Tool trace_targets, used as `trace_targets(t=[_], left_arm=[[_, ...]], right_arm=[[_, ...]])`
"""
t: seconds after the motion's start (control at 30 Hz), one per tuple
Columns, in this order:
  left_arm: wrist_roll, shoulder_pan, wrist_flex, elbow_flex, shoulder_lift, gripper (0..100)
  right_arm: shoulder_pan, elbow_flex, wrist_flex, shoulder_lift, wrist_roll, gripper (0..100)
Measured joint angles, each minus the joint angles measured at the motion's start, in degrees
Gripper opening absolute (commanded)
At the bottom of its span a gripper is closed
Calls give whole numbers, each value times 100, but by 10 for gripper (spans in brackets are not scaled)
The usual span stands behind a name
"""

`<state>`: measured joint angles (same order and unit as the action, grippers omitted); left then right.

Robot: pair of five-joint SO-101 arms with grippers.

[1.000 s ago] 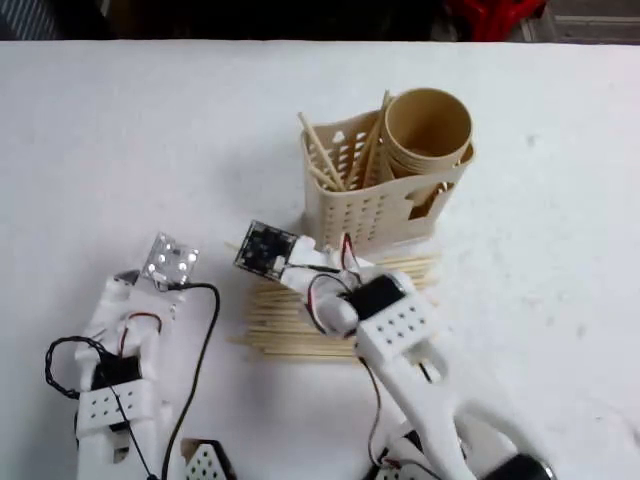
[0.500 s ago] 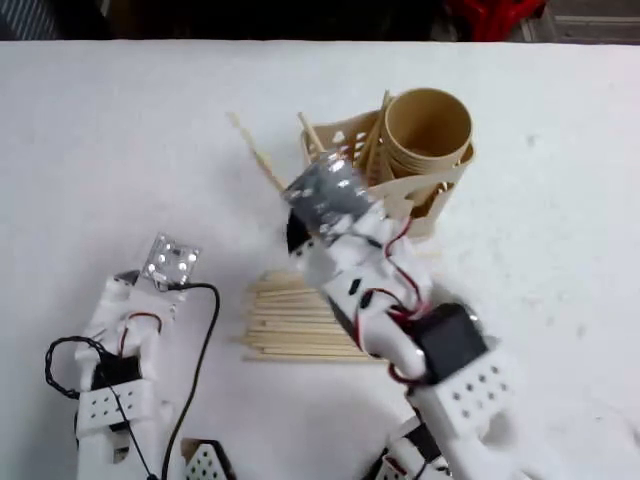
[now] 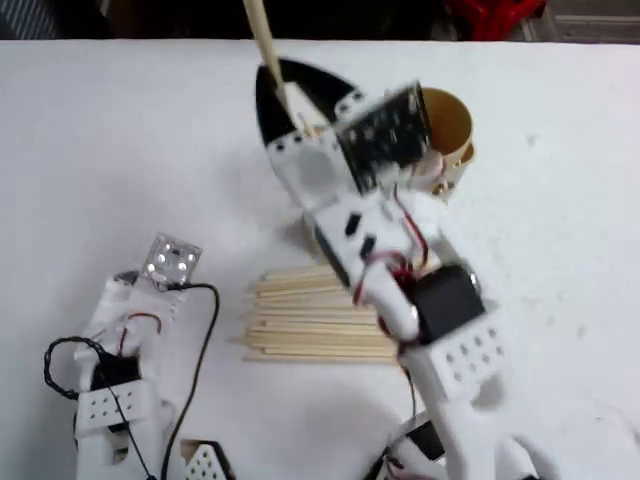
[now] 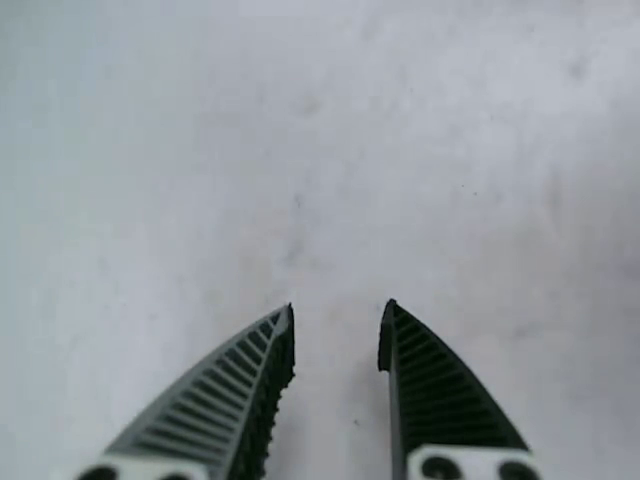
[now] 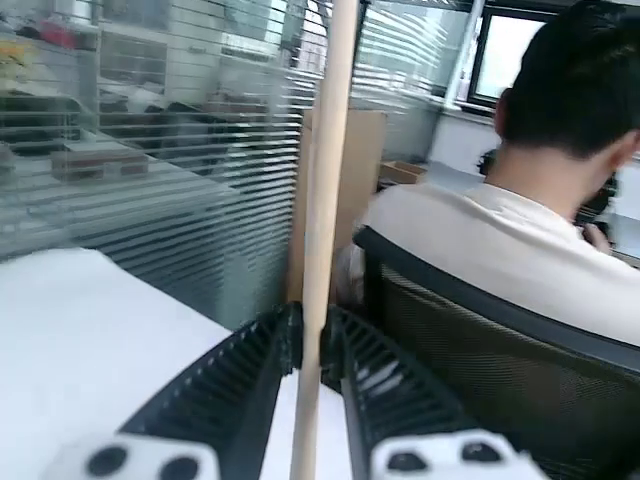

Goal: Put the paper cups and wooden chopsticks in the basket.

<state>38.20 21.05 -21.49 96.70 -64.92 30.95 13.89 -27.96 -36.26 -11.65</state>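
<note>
My right gripper [image 3: 287,88] is raised high beside the basket, shut on a single wooden chopstick [image 3: 263,35] that points up and away. In the right wrist view the chopstick [image 5: 325,150] runs straight up between the black fingers of that gripper [image 5: 312,322]. The arm hides most of the cream basket [image 3: 455,168]; the stacked paper cups [image 3: 452,117] show inside it. A pile of several chopsticks [image 3: 310,325] lies on the table in front of the basket. My left gripper [image 4: 338,310] is open over bare white table, holding nothing.
The left arm [image 3: 120,370] rests at the near left with a black cable looping beside it. The white table [image 3: 120,130] has free room at the left and far right. A seated person shows beyond the table in the right wrist view.
My right gripper took one chopstick from the pile, lifted it and swung up toward the basket's far left side. The left arm has not moved.
</note>
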Motion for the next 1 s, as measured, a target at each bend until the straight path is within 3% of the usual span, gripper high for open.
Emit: trace_targets(t=[0.23,0.9,1.0], left_arm=[[0,0,0,0,0,155],[0,0,0,0,0,155],[0,0,0,0,0,155]], right_arm=[[-510,-255,255,721,-132,16],[-510,466,273,791,-176,23],[-519,598,273,642,-176,87]])
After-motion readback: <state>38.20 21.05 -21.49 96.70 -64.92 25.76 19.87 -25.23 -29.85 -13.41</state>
